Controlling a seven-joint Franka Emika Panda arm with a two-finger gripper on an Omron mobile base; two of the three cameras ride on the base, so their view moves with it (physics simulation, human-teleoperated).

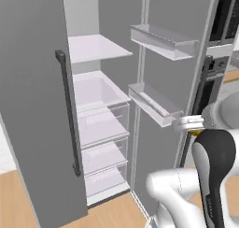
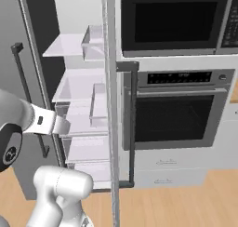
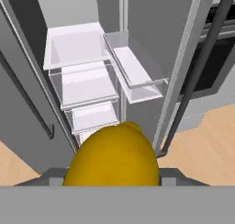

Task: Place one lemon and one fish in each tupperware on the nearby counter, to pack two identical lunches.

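Observation:
A yellow lemon (image 3: 112, 156) sits large at the bottom of the hand view, between my gripper's dark fingers (image 3: 51, 174). My gripper (image 3: 112, 177) is shut on it. In the left base view the gripper (image 1: 190, 125) hangs at the right, beside the open fridge door, and a bit of the lemon (image 1: 195, 132) peeks out under it. In the right base view the hand (image 2: 52, 123) shows at the left, in front of the fridge shelves. A sliver of the light-brown counter (image 1: 232, 75) shows past the oven. Fish and tupperware are out of view.
The fridge (image 1: 100, 105) stands open, with white shelves and clear drawers. Its right door (image 1: 163, 105) carries two clear bins; the left door (image 1: 37, 105) has a long dark handle (image 1: 69, 115). A wall oven (image 2: 176, 110) and a microwave (image 2: 172, 19) stand to the right.

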